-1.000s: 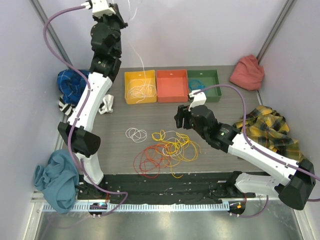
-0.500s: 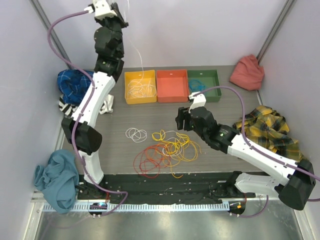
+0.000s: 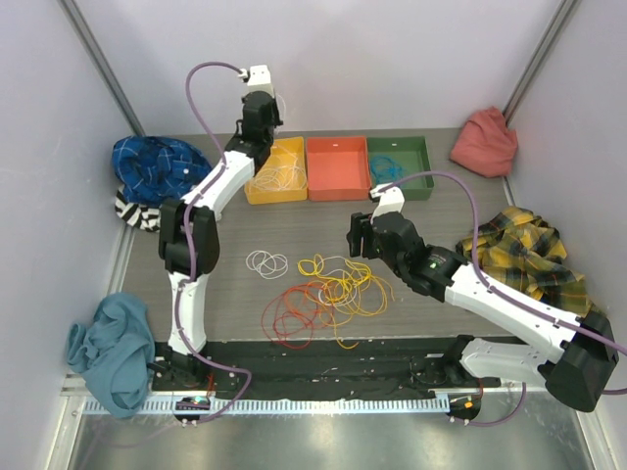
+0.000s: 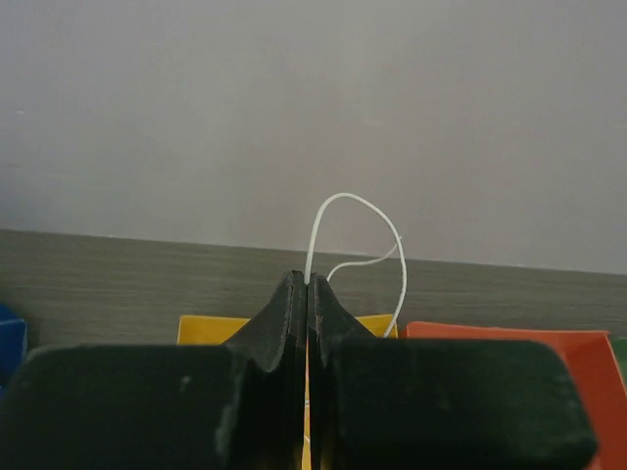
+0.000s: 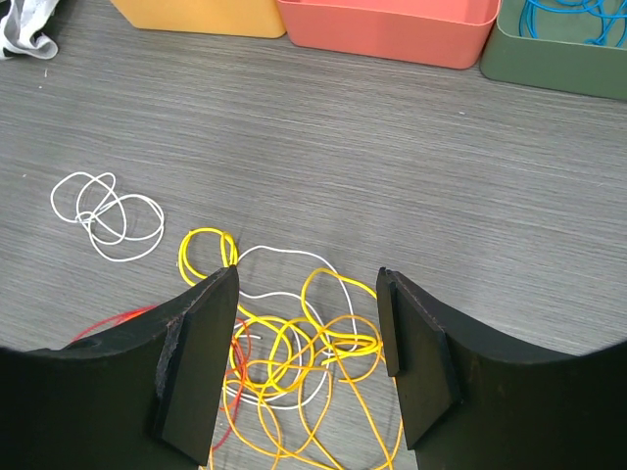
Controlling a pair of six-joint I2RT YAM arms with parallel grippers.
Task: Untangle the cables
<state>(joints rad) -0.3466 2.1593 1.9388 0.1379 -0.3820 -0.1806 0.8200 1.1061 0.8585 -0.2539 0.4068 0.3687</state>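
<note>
At the far edge of the surface (image 3: 294,225), over the yellow bin (image 3: 251,178), pinches a white cable (image 4: 343,196) loop in fully closed left jaws. Looks set to drop it in with the white coils (image 3: 279,179) there. Leaves a small white coil (image 3: 266,262) loose near the middle. Just right of that, hangs wide-open, empty right jaws above the yellow, orange and red tangle (image 3: 338,289). Next likely calls for releasing, then teasing out one yellow loop.
</note>
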